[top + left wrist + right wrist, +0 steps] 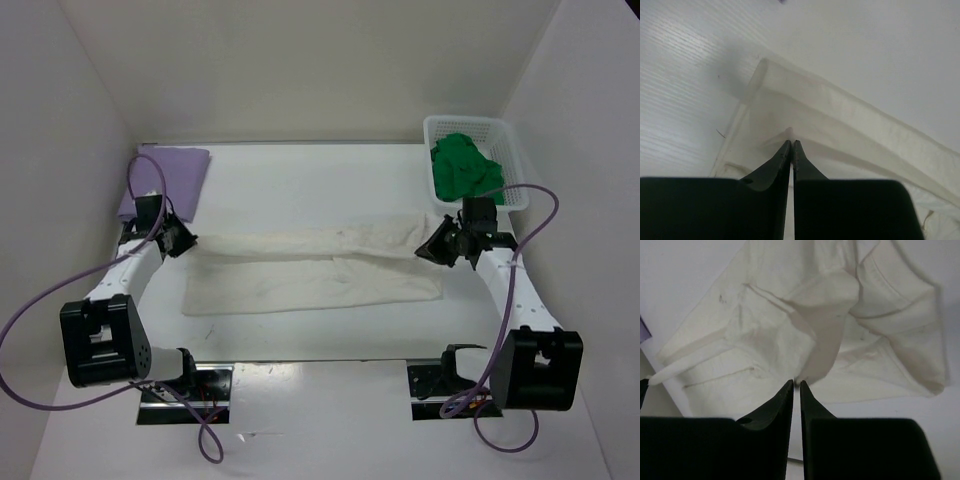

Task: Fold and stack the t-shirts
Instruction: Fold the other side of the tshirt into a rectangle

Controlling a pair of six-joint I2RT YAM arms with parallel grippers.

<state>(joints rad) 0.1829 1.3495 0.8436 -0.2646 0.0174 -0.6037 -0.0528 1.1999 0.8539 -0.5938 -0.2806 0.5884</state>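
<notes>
The cream-white t-shirt (310,270) lies spread across the middle of the table, its far edge lifted into a taut band between both grippers. My left gripper (190,240) is shut on the shirt's left end (790,131). My right gripper (425,250) is shut on the shirt's right end (812,375), and the cloth (790,315) hangs below it. The lavender-purple t-shirt (165,180) lies folded at the far left. The bright green t-shirt (462,168) is bunched in the basket.
A white plastic lattice basket (512,150) stands at the far right corner. White walls close in the table on the left, right and back. Purple cables loop beside both arms.
</notes>
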